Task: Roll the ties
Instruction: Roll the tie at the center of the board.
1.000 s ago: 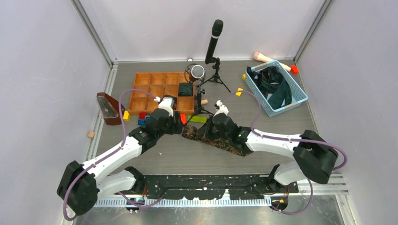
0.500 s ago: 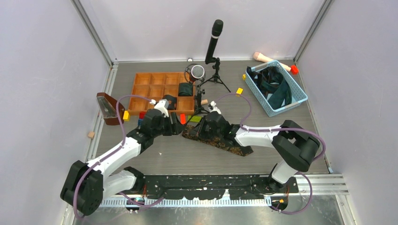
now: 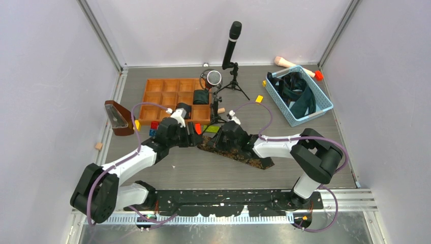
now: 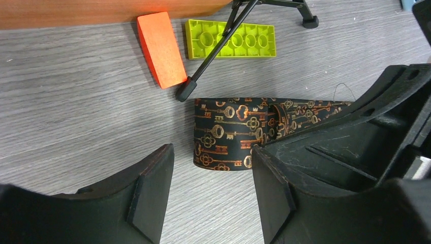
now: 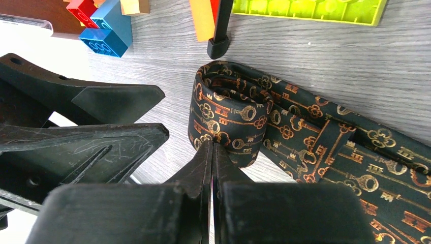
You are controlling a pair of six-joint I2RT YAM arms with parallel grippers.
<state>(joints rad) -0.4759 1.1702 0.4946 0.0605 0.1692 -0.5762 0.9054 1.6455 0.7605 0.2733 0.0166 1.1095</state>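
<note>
Right arm's elbow is folding inward; left gripper [image 4: 211,175] is holding its jaws spread, the tie [image 4: 228,134] roll just ahead, while right gripper [image 5: 212,148], jaws pressed together, is sitting at its edge.

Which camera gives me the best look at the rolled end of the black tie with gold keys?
Right wrist: the black, gold-key-patterned fabric tie is close there, and the spiral layers of its coil show at the end. Left wrist shows only the coil's outer side, partly hidden. Top external shows just a small dark strip.
</note>
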